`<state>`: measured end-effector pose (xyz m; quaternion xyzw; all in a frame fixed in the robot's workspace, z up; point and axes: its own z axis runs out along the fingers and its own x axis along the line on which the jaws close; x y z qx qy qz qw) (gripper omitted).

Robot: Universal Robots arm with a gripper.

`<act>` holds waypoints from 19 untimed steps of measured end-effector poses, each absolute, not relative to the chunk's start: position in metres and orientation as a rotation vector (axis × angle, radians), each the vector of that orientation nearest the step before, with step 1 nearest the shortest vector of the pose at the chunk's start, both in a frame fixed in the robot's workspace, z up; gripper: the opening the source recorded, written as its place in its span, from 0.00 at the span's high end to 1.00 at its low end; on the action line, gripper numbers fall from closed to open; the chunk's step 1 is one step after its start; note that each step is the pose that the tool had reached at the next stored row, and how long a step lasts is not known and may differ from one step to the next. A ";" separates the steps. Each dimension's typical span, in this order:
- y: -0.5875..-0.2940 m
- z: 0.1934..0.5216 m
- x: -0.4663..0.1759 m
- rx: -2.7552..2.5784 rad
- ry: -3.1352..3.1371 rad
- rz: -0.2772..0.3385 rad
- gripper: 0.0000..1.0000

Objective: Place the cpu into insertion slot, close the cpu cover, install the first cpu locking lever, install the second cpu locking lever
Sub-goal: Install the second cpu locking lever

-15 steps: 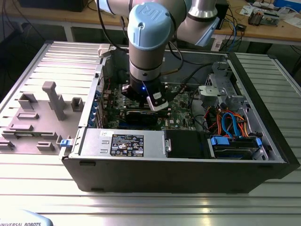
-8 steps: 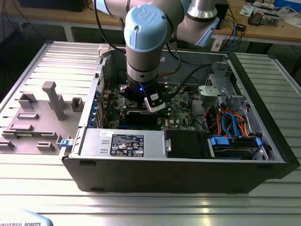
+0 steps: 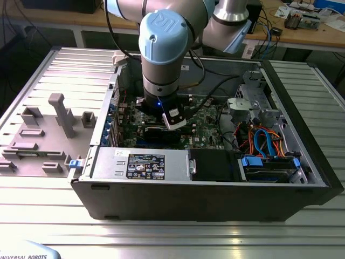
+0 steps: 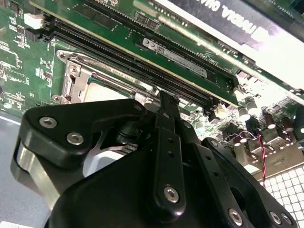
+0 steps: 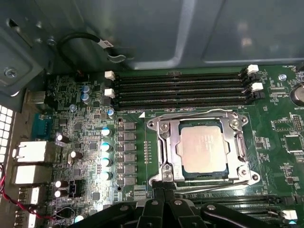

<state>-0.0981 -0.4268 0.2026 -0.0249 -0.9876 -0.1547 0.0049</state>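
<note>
The cpu (image 5: 203, 145), a flat square chip with a silver-grey top, lies in the insertion slot (image 5: 154, 124) on the green board. The silvery cpu cover (image 5: 172, 142) lies flat around it, and the chip shows through its window. Thin wire levers run along the socket's edges (image 5: 213, 186) (image 5: 243, 145). My gripper (image 5: 164, 190) has its black fingers shut together, tips at the socket corner beside a lever hook; I cannot tell if they touch it. The second wrist view shows the gripper (image 4: 168, 97) in front of the insertion slot (image 4: 78, 78). The exterior view has the gripper (image 3: 175, 120) low inside the open computer case.
Long memory slots (image 5: 180, 90) run just beyond the socket, with a row of capacitors (image 5: 105, 147) beside it. A black graphics card (image 4: 237, 23) sits close by. The power supply (image 3: 140, 162), drive cables (image 3: 264, 140) and case walls (image 5: 142, 28) hem the board in.
</note>
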 end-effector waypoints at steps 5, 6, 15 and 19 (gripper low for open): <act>-0.427 0.198 -0.100 -0.094 -3.091 -0.501 0.89; -0.427 0.197 -0.101 -0.096 -3.089 -0.513 0.89; -0.426 0.194 -0.105 -0.105 -3.083 -0.550 0.89; -0.426 0.195 -0.106 -0.106 -3.083 -0.550 0.89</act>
